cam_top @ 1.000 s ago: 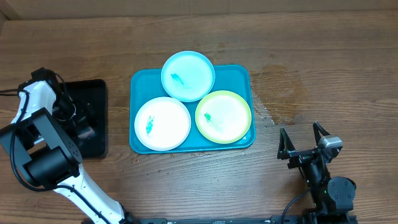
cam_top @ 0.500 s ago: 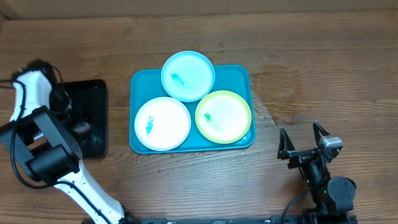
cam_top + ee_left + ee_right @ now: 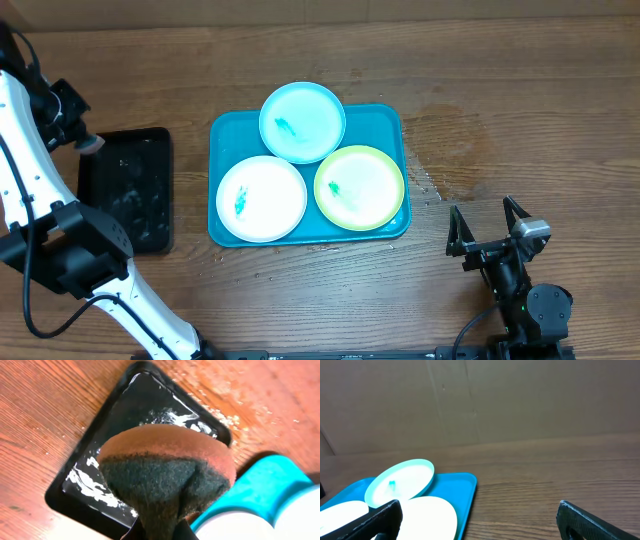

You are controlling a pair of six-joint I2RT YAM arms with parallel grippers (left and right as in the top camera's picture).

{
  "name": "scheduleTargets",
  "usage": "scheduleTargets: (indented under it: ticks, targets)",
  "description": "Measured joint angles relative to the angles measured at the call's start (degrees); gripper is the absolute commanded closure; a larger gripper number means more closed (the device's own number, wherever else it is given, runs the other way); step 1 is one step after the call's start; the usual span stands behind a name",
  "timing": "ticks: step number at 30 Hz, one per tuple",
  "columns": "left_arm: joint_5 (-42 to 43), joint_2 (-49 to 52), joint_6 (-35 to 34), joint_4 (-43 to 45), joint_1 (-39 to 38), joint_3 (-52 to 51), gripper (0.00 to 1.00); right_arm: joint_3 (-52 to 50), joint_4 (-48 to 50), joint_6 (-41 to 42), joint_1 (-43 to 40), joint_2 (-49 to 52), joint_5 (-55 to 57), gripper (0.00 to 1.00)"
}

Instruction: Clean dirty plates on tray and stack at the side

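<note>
**Left gripper clamped on a sponge above the black tray**

Left gripper (image 3: pixel 80 132) is seen pinching a round, brown-topped dark sponge (image 3: pixel 165 470), held in the air over a black rectangular plastic tray (image 3: pixel 130 195) streaked with wet white foam. A brown wooden table (image 3: pixel 520 80) is shown, darkened by a damp patch and droplets just right of the large teal-blue rectangular plastic tray (image 3: pixel 225 135). A plain brown wall (image 3: pixel 520 400) is seen behind it. Three round plastic plates are set on the teal-blue tray, each marked with a teal smear: a white plate (image 3: pixel 261 199) at near left, a yellow-green plate (image 3: pixel 360 187) at near right, and a pale blue plate (image 3: pixel 302 122) overlapping the far rim. The left arm is reared along the table's left edge. The right gripper (image 3: pixel 485 225) is held low at the near right, well apart from the tray, its fingers spread wide.
</note>
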Motion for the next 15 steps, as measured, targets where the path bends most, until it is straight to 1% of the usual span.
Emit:
scheduleTargets:
  ticks: [5, 7, 8, 11, 12, 13, 15]
  targets:
    - [-0.76, 0.61, -0.04, 5.35, -0.17, -16.81, 0.96, 0.00, 0.02, 0.00, 0.00, 0.00, -0.02, 0.00]
    - [-0.83, 1.75, 0.04, 4.66, -0.28, -20.90, 0.96, 0.00, 0.00, -0.02, 0.00, 0.00, -0.02, 0.00]
    - [-0.81, 2.32, 0.07, 3.80, -0.26, -21.16, 0.96, 0.00, 0.02, 0.00, 0.00, 0.00, 0.00, 0.00]
    - [0.22, 3.28, 0.17, -1.55, 0.42, -17.79, 0.96, 0.00, -0.02, 0.00, 0.00, 0.00, -0.02, 0.00]
    - [1.03, 3.28, 0.20, -3.65, 0.90, -14.91, 0.96, 0.00, -0.02, 0.00, 0.00, 0.00, -0.02, 0.00]
    - [2.21, 3.26, 0.22, -5.92, 1.90, -9.86, 0.96, 0.00, 0.00, -0.02, 0.00, 0.00, -0.02, 0.00]
    - [4.79, 2.75, 1.27, -7.32, 3.61, -1.77, 0.96, 0.00, 0.02, -0.02, 0.00, 0.00, -0.02, 0.00]
